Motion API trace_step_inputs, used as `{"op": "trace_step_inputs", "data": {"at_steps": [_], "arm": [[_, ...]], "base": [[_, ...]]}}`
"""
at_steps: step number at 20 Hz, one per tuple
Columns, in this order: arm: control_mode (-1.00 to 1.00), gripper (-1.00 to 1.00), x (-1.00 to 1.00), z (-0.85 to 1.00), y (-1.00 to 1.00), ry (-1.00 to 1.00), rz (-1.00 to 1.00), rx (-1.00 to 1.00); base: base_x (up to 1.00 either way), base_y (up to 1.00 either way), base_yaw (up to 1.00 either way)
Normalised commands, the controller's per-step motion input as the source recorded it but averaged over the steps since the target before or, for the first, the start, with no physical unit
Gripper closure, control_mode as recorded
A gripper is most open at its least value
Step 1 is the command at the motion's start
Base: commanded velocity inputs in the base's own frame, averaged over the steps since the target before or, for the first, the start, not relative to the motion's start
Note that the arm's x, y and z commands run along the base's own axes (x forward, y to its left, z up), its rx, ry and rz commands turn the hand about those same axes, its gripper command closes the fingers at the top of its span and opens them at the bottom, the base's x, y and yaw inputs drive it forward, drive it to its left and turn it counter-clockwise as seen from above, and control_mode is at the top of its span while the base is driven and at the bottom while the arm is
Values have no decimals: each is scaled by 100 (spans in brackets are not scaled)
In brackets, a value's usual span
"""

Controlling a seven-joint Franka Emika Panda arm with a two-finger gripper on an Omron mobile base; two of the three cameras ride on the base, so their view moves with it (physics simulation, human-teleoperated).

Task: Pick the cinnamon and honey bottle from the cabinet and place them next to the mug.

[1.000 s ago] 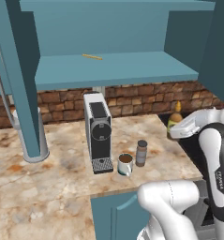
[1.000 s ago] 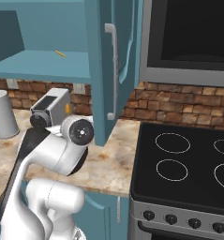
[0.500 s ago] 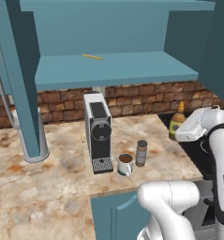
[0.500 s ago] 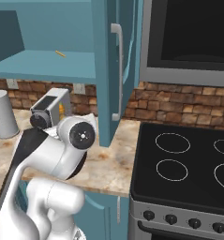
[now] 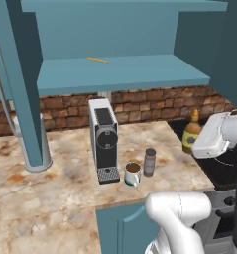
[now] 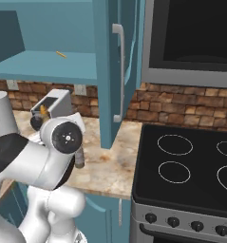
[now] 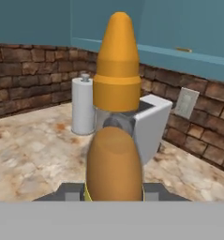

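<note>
My gripper (image 5: 197, 143) is shut on the honey bottle (image 5: 192, 132), an amber bottle with a yellow label and an orange pointed cap, held upright over the right end of the counter. In the hand view the honey bottle (image 7: 114, 159) stands close up between the fingertips of my gripper (image 7: 113, 193). The white mug (image 5: 133, 173) with brown liquid stands in front of the coffee machine. The cinnamon (image 5: 149, 161), a brown jar with a dark lid, stands on the counter just right of the mug. Above, the teal cabinet (image 5: 125, 74) is open.
A grey coffee machine (image 5: 104, 139) stands at the brick wall, left of the mug. A paper towel roll (image 7: 83, 105) is further left, behind the open cabinet door (image 5: 21, 84). A small yellow stick (image 5: 97, 60) lies on the shelf. The black stove (image 6: 186, 175) adjoins the counter's right end.
The hand with the honey bottle has drifted slightly to the right and then lower toward the counter. The mug and the cinnamon have stayed put.
</note>
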Motion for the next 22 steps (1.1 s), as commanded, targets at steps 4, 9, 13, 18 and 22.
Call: {"op": "trace_step_inputs", "data": {"at_steps": [4,9,13,18,22], "arm": [[-100,100,-97,-49,5,-26,-21,1],[-100,100,-82,-60,0,-25,-29,3],[-100,100,-14,-91,0,-19,-28,5],[-100,100,0,-96,0,-24,-24,17],[-100,100,0,-89,0,-21,-10,27]], "base": [[0,0,0],[0,0,0],[0,0,0],[0,0,0],[0,0,0]]}}
